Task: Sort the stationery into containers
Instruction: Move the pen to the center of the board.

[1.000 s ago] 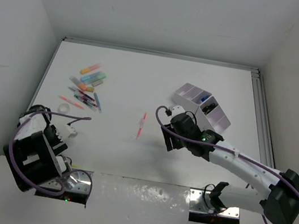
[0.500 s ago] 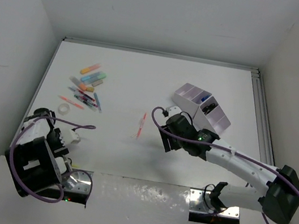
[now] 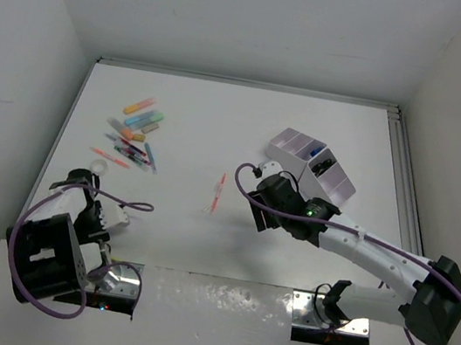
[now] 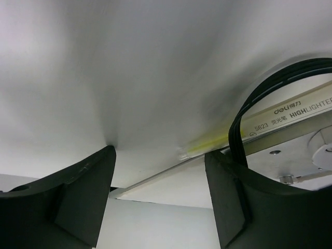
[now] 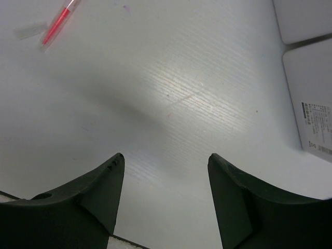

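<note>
A thin red pen [image 3: 217, 192] [image 5: 59, 21] lies alone mid-table. My right gripper [image 3: 257, 215] [image 5: 165, 155] hovers just right of it, open over bare table. The white organiser [image 3: 311, 164] [image 5: 311, 88] stands behind that gripper, with a blue item [image 3: 315, 154] and a black item [image 3: 326, 165] in its compartments. Several pastel highlighters and pens [image 3: 135, 134] lie in a loose pile at the far left. My left gripper [image 3: 106, 215] [image 4: 160, 150] is drawn back near its base, jaws apart with nothing between them. A yellow highlighter [image 4: 280, 116] shows close by its right finger; contact cannot be told.
A small tape ring [image 3: 100, 166] lies below the pile. White walls enclose the table on three sides. A metal rail [image 3: 403, 175] runs along the right edge. A black cable loop [image 4: 244, 119] crosses the left wrist view.
The left arm has barely moved, its gripper turning a little and narrowing slightly. The right gripper has shifted a little toward the red pen.
</note>
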`<state>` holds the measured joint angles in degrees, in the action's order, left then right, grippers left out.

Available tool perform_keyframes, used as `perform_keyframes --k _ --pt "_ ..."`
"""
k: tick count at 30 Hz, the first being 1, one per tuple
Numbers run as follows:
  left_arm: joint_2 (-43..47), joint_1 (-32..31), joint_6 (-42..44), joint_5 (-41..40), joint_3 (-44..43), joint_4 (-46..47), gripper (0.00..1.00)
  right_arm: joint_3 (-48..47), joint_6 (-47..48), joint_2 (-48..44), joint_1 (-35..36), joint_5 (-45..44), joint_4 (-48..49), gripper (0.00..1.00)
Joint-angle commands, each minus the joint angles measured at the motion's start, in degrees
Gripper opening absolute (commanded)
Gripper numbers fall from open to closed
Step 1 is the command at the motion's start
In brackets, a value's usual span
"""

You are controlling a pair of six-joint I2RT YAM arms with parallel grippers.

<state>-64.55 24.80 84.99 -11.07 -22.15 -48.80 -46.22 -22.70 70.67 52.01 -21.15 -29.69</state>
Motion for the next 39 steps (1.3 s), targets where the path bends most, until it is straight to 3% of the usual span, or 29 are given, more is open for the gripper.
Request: perform_keyframes --k 1,3,7,14,16,30,39 --pt "-1.27 -1.50 -2.79 3.24 1.85 1.94 0.65 -1.51 0.99 -2.03 0.46 -2.67 0.16 0.65" --pt "-3.98 -2.38 -5.09 5.35 -0.16 2.39 0.60 -1.51 0.99 -2.21 0.38 -2.67 0.16 0.65" --pt "-8.39 -4.75 -10.71 8.16 -3.77 2.48 0.36 -1.42 0.99 -2.29 0.37 -2.58 -0.45 0.65" --pt "-13.30 -8.18 -15.90 14.57 -7.81 2.21 0.11 -0.63 1.08 -3.87 0.46 -3.81 -0.98 0.65" --pt "-14.98 -10.46 -18.27 16.42 -9.30 2.56 0.00 -0.10 0.90 -4.40 0.29 -4.16 -1.16 0.65" --pt "-22.45 -26.98 -35.32 20.83 -18.19 6.61 0.00 3.67 -1.82 -8.53 0.37 -5.84 -1.86 0.65" --pt "-26.06 -32.71 -37.18 17.14 -17.05 9.42 0.00 3.85 -2.79 -8.36 0.46 -5.40 -1.51 0.65"
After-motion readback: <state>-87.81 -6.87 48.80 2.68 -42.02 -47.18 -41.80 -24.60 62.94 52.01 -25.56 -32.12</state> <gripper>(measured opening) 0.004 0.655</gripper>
